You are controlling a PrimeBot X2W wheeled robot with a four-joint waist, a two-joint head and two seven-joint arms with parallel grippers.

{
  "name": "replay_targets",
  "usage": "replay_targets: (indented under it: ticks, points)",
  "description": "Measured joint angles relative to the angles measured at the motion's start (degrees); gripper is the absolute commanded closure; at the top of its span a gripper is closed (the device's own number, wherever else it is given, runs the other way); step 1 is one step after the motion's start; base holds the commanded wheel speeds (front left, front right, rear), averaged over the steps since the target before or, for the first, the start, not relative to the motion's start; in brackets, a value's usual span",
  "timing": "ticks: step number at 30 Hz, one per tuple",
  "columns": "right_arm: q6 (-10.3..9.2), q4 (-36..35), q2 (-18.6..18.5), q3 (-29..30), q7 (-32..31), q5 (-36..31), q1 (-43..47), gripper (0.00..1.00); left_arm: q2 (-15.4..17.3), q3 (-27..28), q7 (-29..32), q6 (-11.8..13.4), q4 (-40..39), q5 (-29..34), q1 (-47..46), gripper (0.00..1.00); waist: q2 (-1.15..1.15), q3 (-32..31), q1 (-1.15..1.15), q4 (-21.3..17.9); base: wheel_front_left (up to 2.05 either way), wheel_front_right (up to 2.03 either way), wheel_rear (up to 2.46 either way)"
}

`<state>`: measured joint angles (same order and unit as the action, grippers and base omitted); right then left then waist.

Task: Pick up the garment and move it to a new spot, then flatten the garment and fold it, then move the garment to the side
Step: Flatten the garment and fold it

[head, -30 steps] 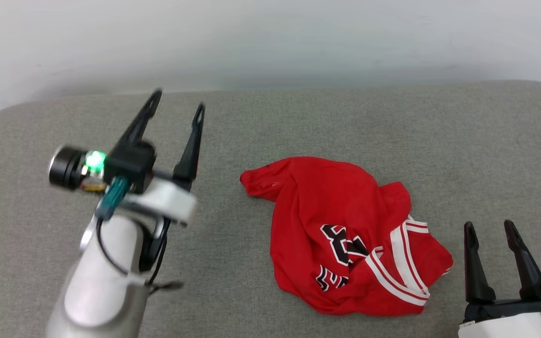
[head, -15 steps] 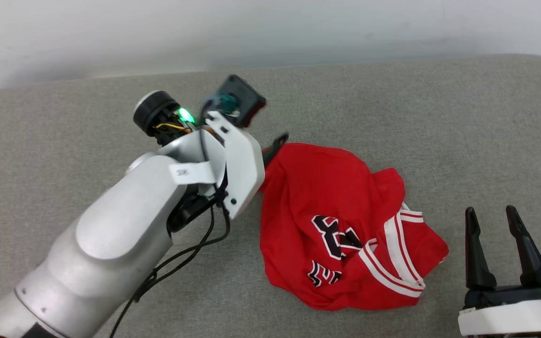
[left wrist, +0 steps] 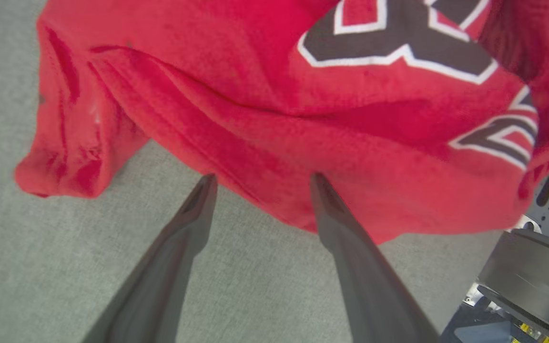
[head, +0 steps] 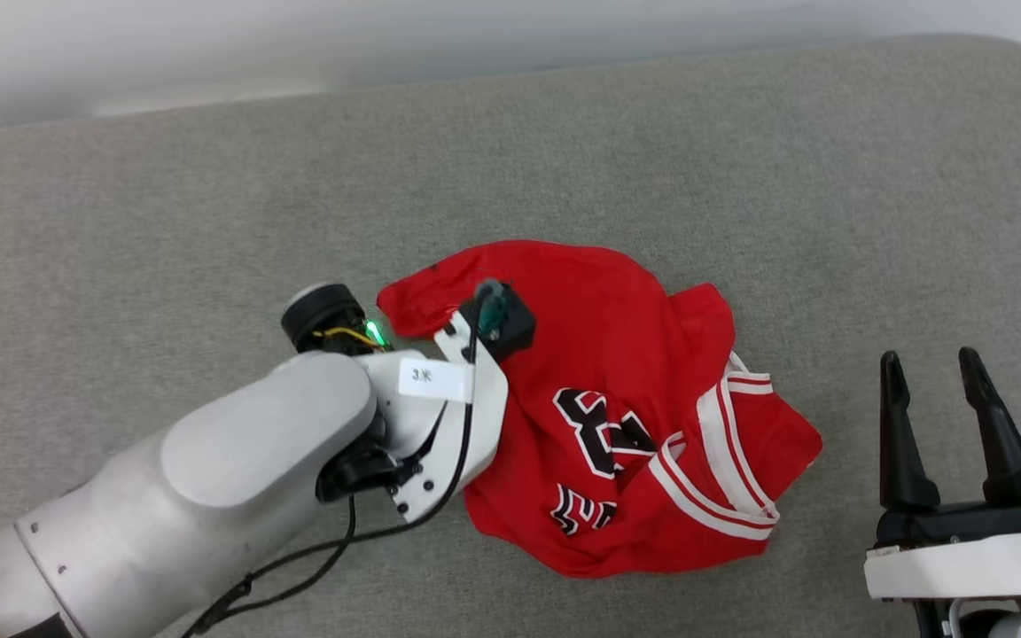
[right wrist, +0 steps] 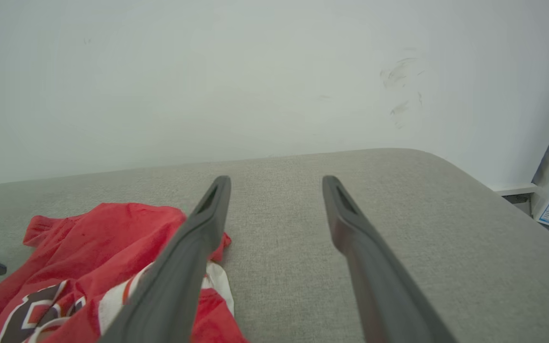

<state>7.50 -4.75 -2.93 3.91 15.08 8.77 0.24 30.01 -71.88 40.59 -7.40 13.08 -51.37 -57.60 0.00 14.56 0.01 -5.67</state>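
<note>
The garment [head: 617,390], a red T-shirt with white striped trim and black-and-white lettering, lies crumpled in the middle of the grey cushion. My left arm [head: 298,461] reaches over its left edge, and the wrist hides the fingers in the head view. In the left wrist view my left gripper [left wrist: 262,178] is open and points down, both fingertips still above the folded edge of the garment [left wrist: 255,95], with nothing pinched between them. My right gripper [head: 929,357] stands open to the right of the garment and clear of it. In the right wrist view the right gripper [right wrist: 277,180] is open, with the garment [right wrist: 88,247] at lower left.
The grey fabric cushion [head: 209,221] spreads wide on all sides of the garment, with a rounded far-right corner [right wrist: 446,166]. A white wall [right wrist: 255,71] rises behind it. Part of my dark base [left wrist: 532,267] sits at the lower right of the left wrist view.
My left arm has swung right and tipped down, from the bare cushion to the garment's left edge. The head camera has tilted downward. The right gripper has stayed put, open.
</note>
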Motion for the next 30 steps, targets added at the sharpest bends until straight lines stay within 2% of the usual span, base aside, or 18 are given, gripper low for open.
replay_targets:
  ticks: [6, 12, 15, 16, 17, 23, 24, 30]
  points:
    - [0.00, -0.1, 0.0, -0.2, 0.0, 0.4, -1.1, 0.00, -0.2, -1.4, 2.4, 0.0, 0.2, -0.7, 2.2, 0.00, 0.00, 2.4, 0.00, -1.0, 0.00, 0.00, 0.00]
    - [0.00, 0.0, 0.0, -0.4, 0.0, 0.7, -1.9, 0.00, -0.2, -0.2, 6.7, 0.2, -1.7, 3.3, 4.2, 0.00, 0.00, 4.3, 0.00, -1.4, 0.00, 0.00, 0.00]
    - [0.00, 0.0, 0.0, -0.4, 0.0, 0.7, -2.6, 0.00, -0.3, -0.1, 4.9, 0.3, -1.2, 2.4, 4.5, 0.00, 0.00, 4.7, 0.00, -1.4, 0.00, 0.00, 0.00]
    - [0.00, 0.1, 0.0, -0.4, 0.0, 0.7, -2.6, 0.00, -0.3, -0.2, 4.1, 0.2, -1.0, 2.5, 4.5, 0.56, 0.00, 4.7, 0.00, -1.4, 0.00, 0.00, 0.00]
    - [0.00, 0.1, 0.0, -0.4, 0.0, 0.7, -2.6, 0.00, -0.3, -0.3, 3.5, 0.2, -1.0, 3.2, 4.5, 1.00, 0.00, 4.6, 0.00, -1.4, 0.00, 0.00, 0.00]
    - [0.00, 0.2, 0.0, -0.1, 0.0, 0.6, -2.3, 0.00, 0.9, -1.5, -1.9, 0.0, -1.2, 3.7, 3.4, 1.00, 0.00, 3.2, 0.00, -0.7, 0.00, 0.00, 0.00]
    - [0.00, 0.3, 0.0, 0.2, 0.0, 0.6, -1.8, 0.00, 2.4, -1.3, -5.7, -0.1, -2.0, 2.6, 1.9, 1.00, 0.00, 2.4, 0.00, -0.3, 0.00, 0.00, 0.00]
    - [0.00, 0.5, 0.0, 0.3, 0.0, 0.6, -0.2, 0.00, 6.7, 0.1, -9.9, -0.1, -4.7, 1.0, -2.8, 1.00, 0.00, 0.3, 0.00, 1.3, 0.00, 0.00, 0.00]
